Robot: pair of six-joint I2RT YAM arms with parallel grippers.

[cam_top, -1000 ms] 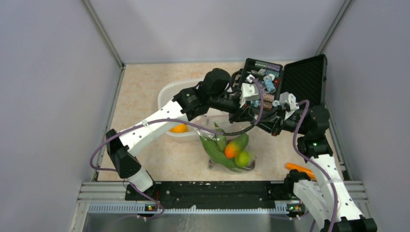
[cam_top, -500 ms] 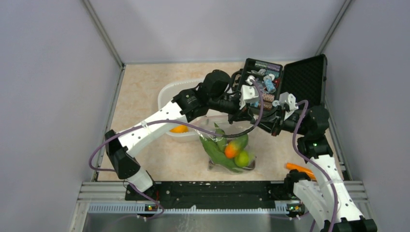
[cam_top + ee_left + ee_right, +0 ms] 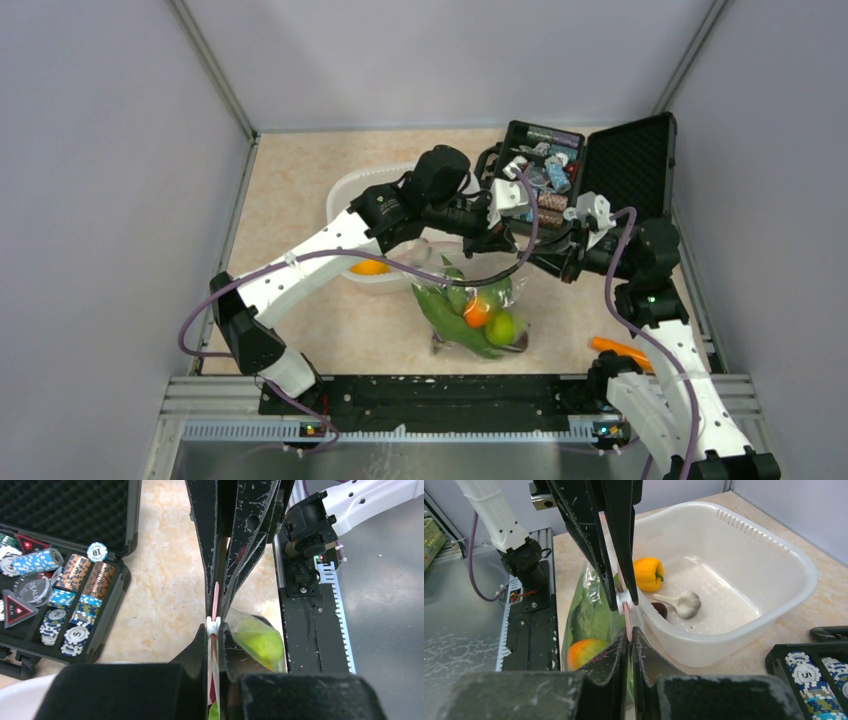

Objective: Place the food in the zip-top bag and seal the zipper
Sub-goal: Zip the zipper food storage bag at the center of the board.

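We are pinching the zipper (image 3: 628,620) with our left fingers (image 3: 197,652) and right fingers (image 3: 616,655), both closed on it, holding the bag (image 3: 512,290) up in mid-frame so no food (image 3: 478,312) falls out.

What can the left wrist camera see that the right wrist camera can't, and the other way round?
Only the left wrist view shows the black case's foam-lined lid and a lime-green fruit in the zip-top bag. Only the right wrist view looks into the white tub, at a yellow pepper and a whitish piece, and shows an orange fruit bagged. Both show the zipper pinched by the left gripper and right gripper, plus poker chips.
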